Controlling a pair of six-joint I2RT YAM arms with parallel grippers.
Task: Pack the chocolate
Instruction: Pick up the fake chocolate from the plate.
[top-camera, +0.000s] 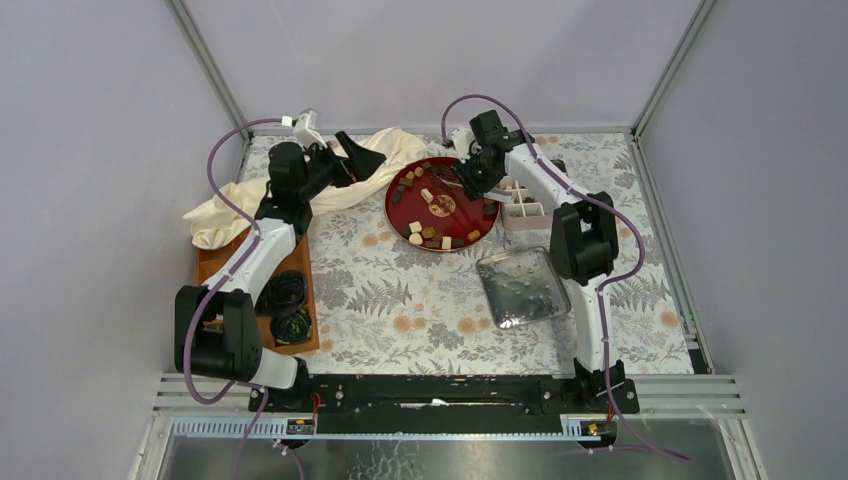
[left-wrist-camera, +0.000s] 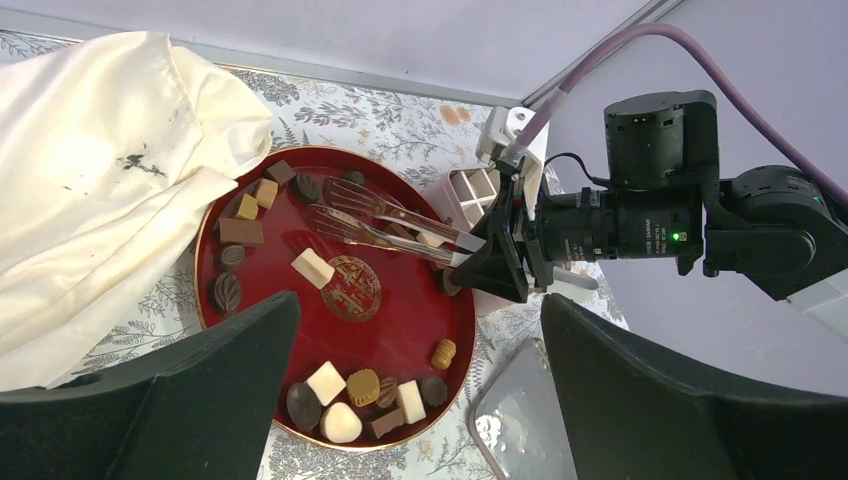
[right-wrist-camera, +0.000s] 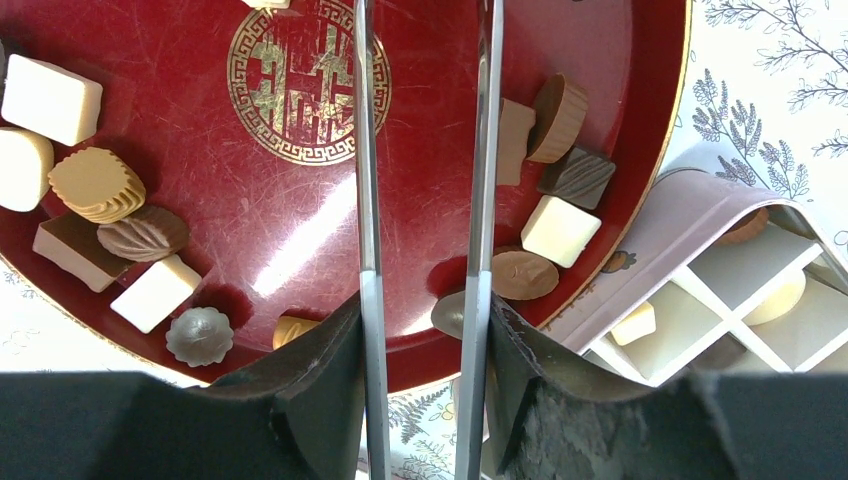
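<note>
The chocolate (top-camera: 430, 234) lies as small dark, tan and white pieces round the edge of a red plate (top-camera: 392, 205). My right gripper (right-wrist-camera: 425, 390) is shut on a pair of metal tongs (right-wrist-camera: 367, 200). The two arms of the tongs (left-wrist-camera: 390, 222) reach across the plate (left-wrist-camera: 400, 320), with their forked tips apart near the dark pieces at its far side. A white cube (left-wrist-camera: 312, 267) lies beside the plate's gold emblem. My left gripper (left-wrist-camera: 420, 400) hangs open beside the plate's far-left edge, with nothing in it. Four pieces, two of them whitish, sit in the box's compartments.
A white compartment box (top-camera: 522, 208) stands against the plate's right side. A silver metal tray (top-camera: 522, 288) lies in front of it. A cream cloth (top-camera: 235, 205) is bunched at the back left. A wooden board (top-camera: 305, 300) at the left carries dark coiled rings.
</note>
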